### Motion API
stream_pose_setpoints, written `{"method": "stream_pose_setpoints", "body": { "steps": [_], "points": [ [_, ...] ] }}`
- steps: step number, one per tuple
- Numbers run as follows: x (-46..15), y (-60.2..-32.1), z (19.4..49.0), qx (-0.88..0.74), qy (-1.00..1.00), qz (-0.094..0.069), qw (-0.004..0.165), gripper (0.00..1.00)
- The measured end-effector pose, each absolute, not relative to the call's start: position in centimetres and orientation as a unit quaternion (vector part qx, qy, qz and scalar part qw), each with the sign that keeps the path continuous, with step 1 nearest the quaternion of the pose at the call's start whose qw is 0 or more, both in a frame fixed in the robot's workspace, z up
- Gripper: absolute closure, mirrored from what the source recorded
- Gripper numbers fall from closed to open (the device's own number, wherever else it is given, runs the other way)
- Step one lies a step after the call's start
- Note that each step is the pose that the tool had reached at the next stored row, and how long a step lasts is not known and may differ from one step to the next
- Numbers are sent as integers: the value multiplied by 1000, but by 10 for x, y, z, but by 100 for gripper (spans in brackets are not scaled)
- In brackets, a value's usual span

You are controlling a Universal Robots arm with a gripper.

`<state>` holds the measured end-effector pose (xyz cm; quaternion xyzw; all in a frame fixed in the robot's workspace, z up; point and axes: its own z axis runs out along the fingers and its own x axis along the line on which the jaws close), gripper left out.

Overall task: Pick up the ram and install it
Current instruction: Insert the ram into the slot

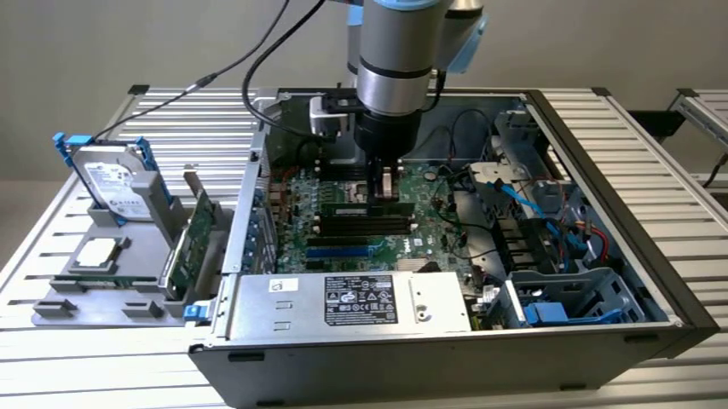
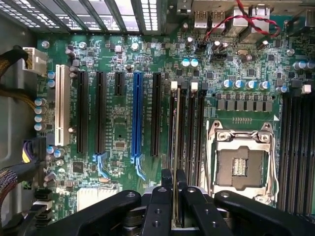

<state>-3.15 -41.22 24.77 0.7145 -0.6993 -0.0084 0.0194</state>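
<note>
Ram edge-on in the claw's narrow pinch, at the black memory slots.

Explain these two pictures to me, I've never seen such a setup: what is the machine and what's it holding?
The machine is a robot arm reaching into an open computer case lying on a metal table. One picture is from a camera off the arm; the other looks from its wrist at the motherboard. The gripper is shut on the ram, a slim stick seen edge-on, at the black memory slots. Beside the case, a holder carries a hard drive and a green card.
</note>
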Motion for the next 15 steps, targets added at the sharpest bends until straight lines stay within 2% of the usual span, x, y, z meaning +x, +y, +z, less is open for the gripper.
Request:
{"method": "stream_pose_setpoints", "body": {
  "steps": [15],
  "points": [
    [-32, -411, 229, 716, -698, -9, 20, 85]
  ]
}}
